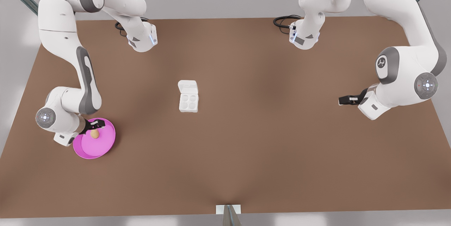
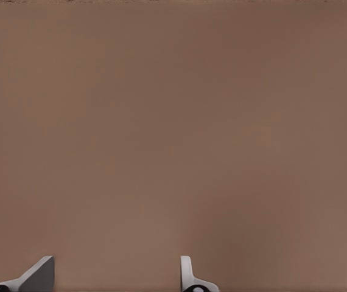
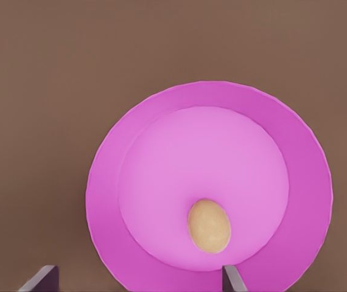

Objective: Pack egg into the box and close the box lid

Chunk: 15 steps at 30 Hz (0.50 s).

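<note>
The egg [image 1: 94,134] lies in the pink dish [image 1: 105,146] at the front view's near left, a little off the dish's middle; the right wrist view shows it resting on the dish's flat floor [image 3: 209,225], touching neither finger. The right gripper [image 1: 96,124] hangs just over it, fingers spread wide apart, their tips [image 3: 233,280] standing to either side of the dish's edge, so nothing is gripped yet.

The box [image 1: 188,102] sits well apart from the dish, near the table's middle, with all four cups bare. Its lid [image 1: 187,87] lies flat and open on the far side, hinged to the cupped half.

The left gripper [image 1: 347,99] waits at the front view's right, well away from both box and dish, above bare table [image 2: 173,134]. Its fingers [image 2: 189,274] are parted and hold nothing.

As I judge it, the task is barely begun: the egg is not yet picked up, no cup is filled, and the lid is not yet shut. What is left is nearly everything: closing on the egg, carrying it across to the box, setting it into a cup, then folding the lid over.
</note>
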{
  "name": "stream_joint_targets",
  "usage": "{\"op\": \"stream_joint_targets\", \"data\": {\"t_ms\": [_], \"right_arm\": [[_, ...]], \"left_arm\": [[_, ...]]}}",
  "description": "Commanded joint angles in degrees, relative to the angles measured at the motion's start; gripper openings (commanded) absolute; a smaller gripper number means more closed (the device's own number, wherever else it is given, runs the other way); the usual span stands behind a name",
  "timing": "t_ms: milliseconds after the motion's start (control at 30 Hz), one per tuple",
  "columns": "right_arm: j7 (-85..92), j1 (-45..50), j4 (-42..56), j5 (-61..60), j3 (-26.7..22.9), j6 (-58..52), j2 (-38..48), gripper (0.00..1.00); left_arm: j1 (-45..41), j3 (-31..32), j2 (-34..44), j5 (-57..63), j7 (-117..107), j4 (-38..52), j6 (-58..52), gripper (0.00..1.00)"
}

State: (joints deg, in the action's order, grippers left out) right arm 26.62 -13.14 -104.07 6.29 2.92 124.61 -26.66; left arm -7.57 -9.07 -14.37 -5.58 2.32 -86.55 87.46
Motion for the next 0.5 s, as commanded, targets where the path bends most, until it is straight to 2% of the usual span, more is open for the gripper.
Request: {"op": "stream_joint_targets", "data": {"t_ms": [0, 67, 333, 467], "right_arm": [[20.23, -1.1, -3.25, 0.04, -0.1, 15.49, 0.21, 1.0], [19.97, -2.15, -7.56, -0.05, -0.19, 22.61, 0.73, 1.0], [14.87, -3.47, -4.48, -1.1, -0.19, 23.75, -3.66, 1.0], [14.87, -4.18, -5.8, -8.13, -0.1, 23.84, -4.54, 1.0]], "left_arm": [[-0.08, 0.99, 0.31, 0.04, -0.48, 0.07, -0.1, 1.0], [0.19, 0.9, 0.22, 0.04, -0.3, 0.25, -0.01, 1.0], [-0.08, 1.07, 0.22, 0.04, -2.58, 1.04, -1.59, 1.0], [-0.08, 1.34, -0.04, -0.14, -2.94, 0.86, -3.17, 1.0]]}}
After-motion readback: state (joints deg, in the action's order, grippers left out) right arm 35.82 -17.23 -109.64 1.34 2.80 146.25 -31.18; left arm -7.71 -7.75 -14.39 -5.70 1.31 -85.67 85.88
